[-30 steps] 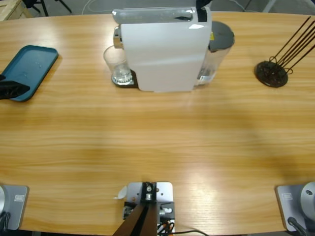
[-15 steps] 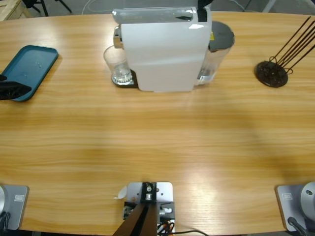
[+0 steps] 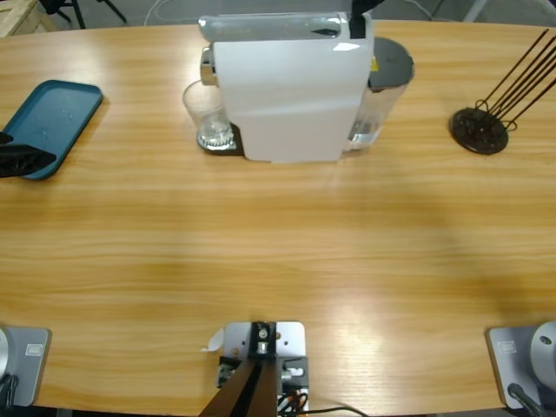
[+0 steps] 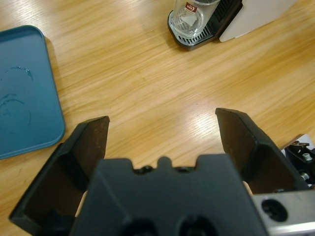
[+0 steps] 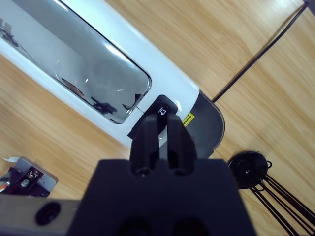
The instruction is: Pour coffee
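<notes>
Here, the right gripper [image 5: 162, 129], jaws pressed together, sits over the brew button [image 5: 164, 109] on the coffee machine [image 3: 287, 87]; press straight down. The glass [image 3: 206, 115] stands at the machine's 9 o'clock. The left gripper [image 4: 162, 132], spread, holds nothing.

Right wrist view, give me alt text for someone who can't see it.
The right gripper, jaws shut, points down at a black button on top of the white coffee machine. A black wire stand sits on the wooden table beyond.
</notes>
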Controlling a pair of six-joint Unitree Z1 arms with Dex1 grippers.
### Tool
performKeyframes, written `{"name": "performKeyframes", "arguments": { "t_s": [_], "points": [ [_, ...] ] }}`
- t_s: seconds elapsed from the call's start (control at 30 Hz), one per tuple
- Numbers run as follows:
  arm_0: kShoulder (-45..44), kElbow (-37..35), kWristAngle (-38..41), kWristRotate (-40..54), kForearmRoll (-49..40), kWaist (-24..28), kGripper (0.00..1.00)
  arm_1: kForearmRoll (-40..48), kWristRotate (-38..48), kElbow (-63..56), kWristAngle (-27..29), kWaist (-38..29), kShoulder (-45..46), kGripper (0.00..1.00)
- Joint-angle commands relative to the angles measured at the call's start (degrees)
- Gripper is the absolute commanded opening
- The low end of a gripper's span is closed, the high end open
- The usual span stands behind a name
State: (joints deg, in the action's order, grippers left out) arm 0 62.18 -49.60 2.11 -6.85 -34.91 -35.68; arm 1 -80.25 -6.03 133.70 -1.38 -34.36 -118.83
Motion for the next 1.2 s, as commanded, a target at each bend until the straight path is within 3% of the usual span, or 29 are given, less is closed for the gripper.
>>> {"name": "performKeyframes", "arguments": {
  "t_s": [0.03, 0.57, 0.8, 1.2],
  "points": [
    [1.46, 0.35, 1.14, -0.61, -0.07, 0.44, 0.931, 1.04, -0.38, -5.63, 0.59, 1.02, -1.83, 0.000],
    [1.77, 0.38, 1.76, -0.57, 0.11, 0.44, 0.931, -1.09, -0.74, 2.64, 5.85, 0.79, 4.18, 0.000],
    [1.19, 0.30, 1.51, -0.61, 0.11, 0.42, 0.996, -1.05, -0.65, 2.57, 5.01, 0.79, 3.39, 0.000],
    [1.28, 0.38, 1.50, -0.63, 0.11, 0.39, 0.939, -1.05, -0.60, 1.97, 2.09, -0.97, -2.88, 0.000]
  ]
}}
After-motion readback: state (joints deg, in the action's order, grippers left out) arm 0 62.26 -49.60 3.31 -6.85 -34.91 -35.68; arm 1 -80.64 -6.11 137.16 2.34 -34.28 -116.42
